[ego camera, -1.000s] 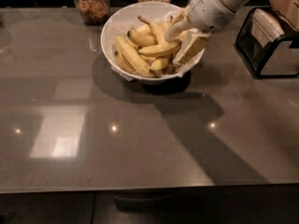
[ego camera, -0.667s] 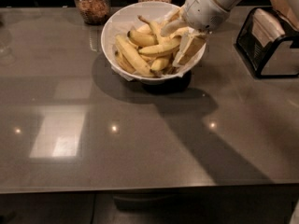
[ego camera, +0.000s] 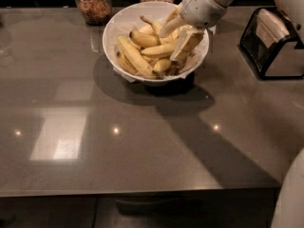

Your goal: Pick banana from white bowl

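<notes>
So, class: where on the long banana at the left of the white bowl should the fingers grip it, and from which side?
Probably grip the long banana at its middle, coming from above: it lies diagonally atop the pile in the white bowl, uncovered. The gripper, fingers open, sits over the bowl's right side.

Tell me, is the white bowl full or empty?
Full: many yellow bananas are piled inside the white bowl. The gripper reaches in among them near the far rim.
</notes>
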Action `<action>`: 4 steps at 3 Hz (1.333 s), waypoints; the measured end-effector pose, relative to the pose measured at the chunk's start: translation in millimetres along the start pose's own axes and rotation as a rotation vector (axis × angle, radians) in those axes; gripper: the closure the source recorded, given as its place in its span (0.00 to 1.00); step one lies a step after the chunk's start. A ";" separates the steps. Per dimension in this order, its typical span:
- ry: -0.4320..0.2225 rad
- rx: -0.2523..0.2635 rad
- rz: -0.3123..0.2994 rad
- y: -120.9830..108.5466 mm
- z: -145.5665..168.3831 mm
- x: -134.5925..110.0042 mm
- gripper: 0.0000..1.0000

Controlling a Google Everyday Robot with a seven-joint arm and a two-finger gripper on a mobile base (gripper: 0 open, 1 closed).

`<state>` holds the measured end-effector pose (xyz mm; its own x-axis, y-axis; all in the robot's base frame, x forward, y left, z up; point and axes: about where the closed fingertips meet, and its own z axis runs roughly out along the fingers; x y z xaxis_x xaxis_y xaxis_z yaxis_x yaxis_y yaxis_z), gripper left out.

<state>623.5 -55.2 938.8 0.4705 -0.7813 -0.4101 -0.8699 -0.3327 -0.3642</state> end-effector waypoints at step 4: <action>0.073 0.005 0.017 9.9 -8.0 14.4 1.00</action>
<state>620.5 -74.0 936.0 0.4439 -0.8230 -0.3544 -0.8767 -0.3171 -0.3618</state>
